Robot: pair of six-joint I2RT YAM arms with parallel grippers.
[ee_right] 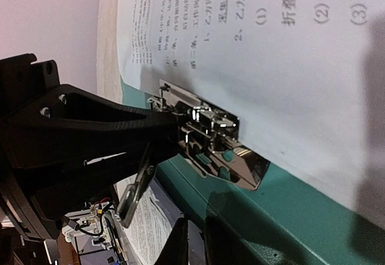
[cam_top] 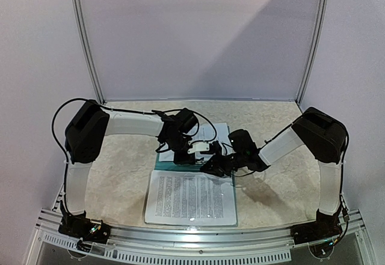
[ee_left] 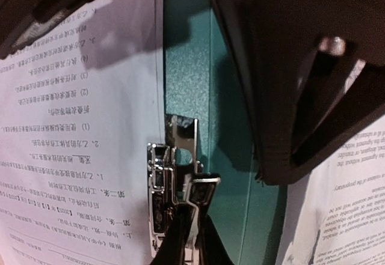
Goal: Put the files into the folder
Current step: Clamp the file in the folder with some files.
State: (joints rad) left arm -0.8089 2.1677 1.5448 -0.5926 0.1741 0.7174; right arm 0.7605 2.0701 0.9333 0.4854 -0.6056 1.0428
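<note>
The teal folder (cam_top: 170,163) lies open in the middle of the table. One sheet of the files (cam_top: 189,197) lies on its near half, and another sheet (cam_top: 212,133) shows behind the arms. The silver clip (ee_left: 171,169) sits on the folder's teal strip (ee_left: 186,79) at the edge of the printed sheet (ee_left: 78,127). My left gripper (ee_left: 191,232) is shut on the clip's lever. The clip also shows in the right wrist view (ee_right: 207,139). My right gripper (ee_right: 201,244) is slightly open and empty, low over the teal cover (ee_right: 289,211) beside the clip.
The table has a light textured mat (cam_top: 120,175), white walls behind with metal posts, and an aluminium rail (cam_top: 198,235) along the near edge. The two grippers are close together over the folder's spine; the right gripper (ee_left: 301,85) fills the left wrist view's right side.
</note>
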